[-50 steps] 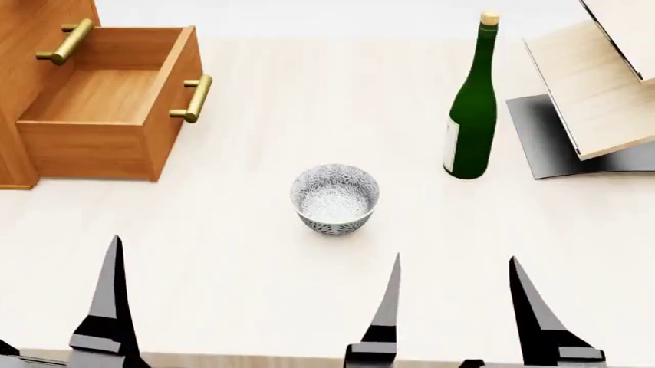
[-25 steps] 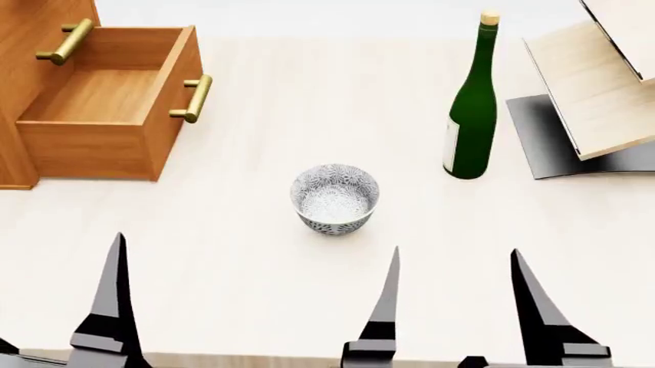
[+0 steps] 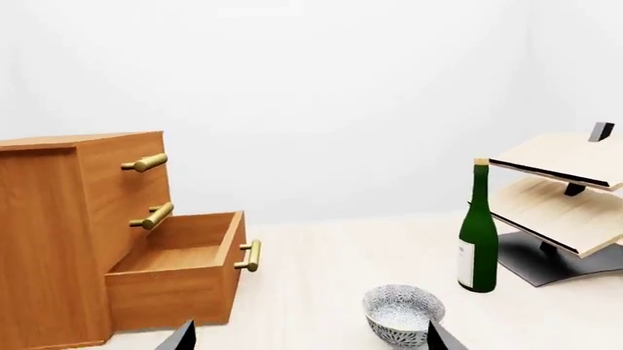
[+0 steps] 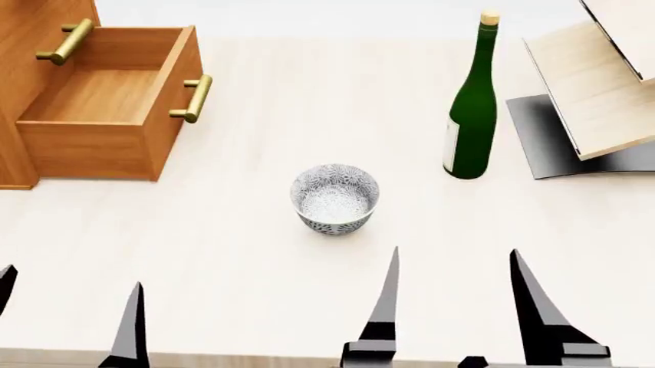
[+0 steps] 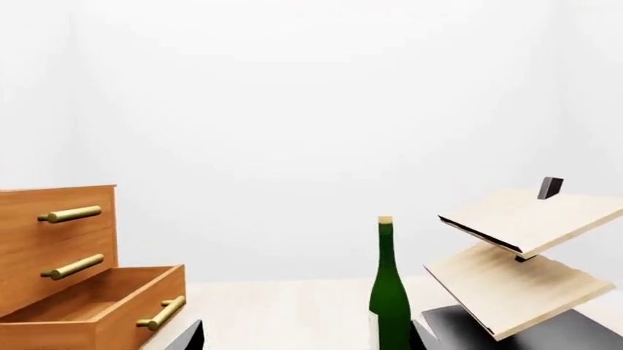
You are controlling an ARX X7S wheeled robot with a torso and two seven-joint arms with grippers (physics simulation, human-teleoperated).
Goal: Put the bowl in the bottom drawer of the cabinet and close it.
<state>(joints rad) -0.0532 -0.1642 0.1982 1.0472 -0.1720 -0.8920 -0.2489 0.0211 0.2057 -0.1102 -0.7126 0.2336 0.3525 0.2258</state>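
Two pincers yours: left pincer and right pincer both spread wide, holding nothing, low at near table edge. Bowl upright mid-table, untouched. Bottom drawer of cabinet pulled out.

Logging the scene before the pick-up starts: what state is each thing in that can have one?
Small speckled white-grey bowl: upright, empty, on the table, untouched.
Bottom orange-brown wooden drawer: pulled open, empty.
Upper drawers: shut.
Tall green wine bottle: upright, corked.
Left gripper: open, holding nothing.
Right gripper: open, holding nothing.
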